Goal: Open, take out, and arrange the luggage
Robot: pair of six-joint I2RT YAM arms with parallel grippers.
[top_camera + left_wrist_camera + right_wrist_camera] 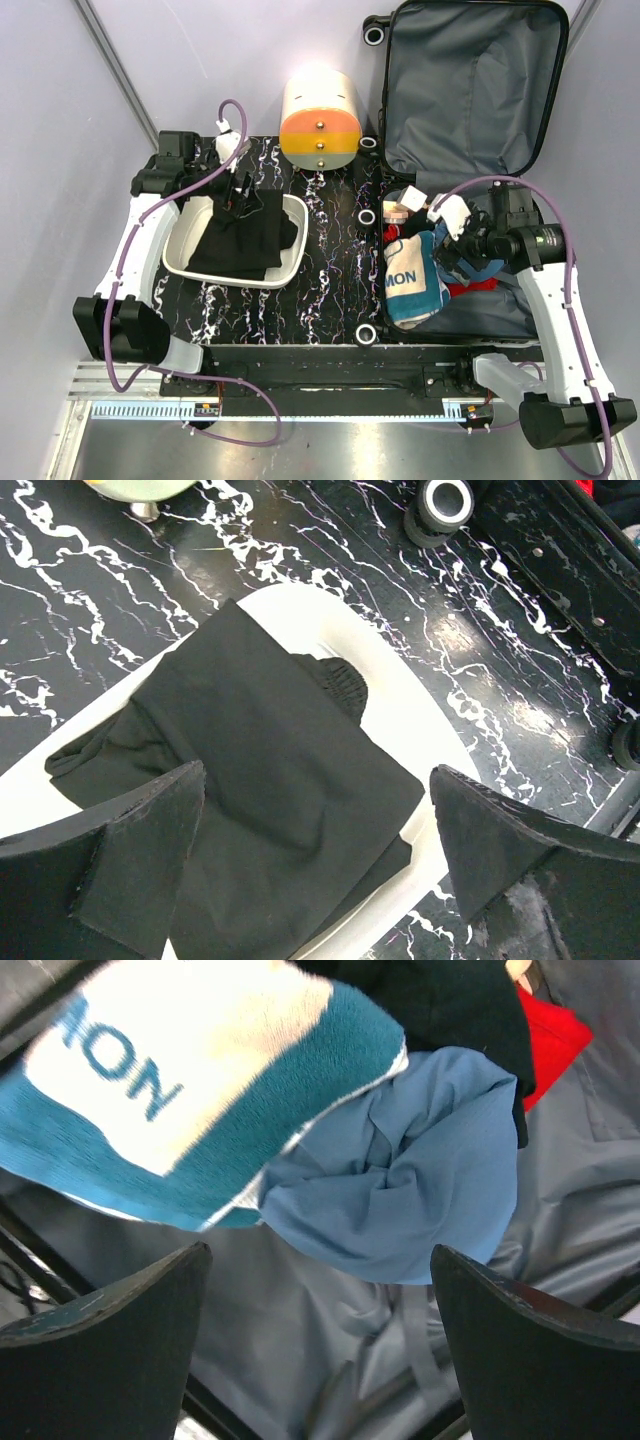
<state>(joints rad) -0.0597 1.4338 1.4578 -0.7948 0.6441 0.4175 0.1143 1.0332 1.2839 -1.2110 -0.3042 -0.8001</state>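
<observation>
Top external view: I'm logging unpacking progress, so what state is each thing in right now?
luggage: open, lid laid back, clothes inside.
white tray: holding the black garment.
black garment: folded, overhanging the tray's rim.
teal-and-white towel: bunched, in the luggage.
blue garment: crumpled, in the luggage.
left gripper: open, empty, above the black garment.
right gripper: open, empty, above the blue garment.

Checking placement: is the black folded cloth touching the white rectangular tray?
Touching. Left wrist view shows the black folded cloth lying in the white rectangular tray.
</observation>
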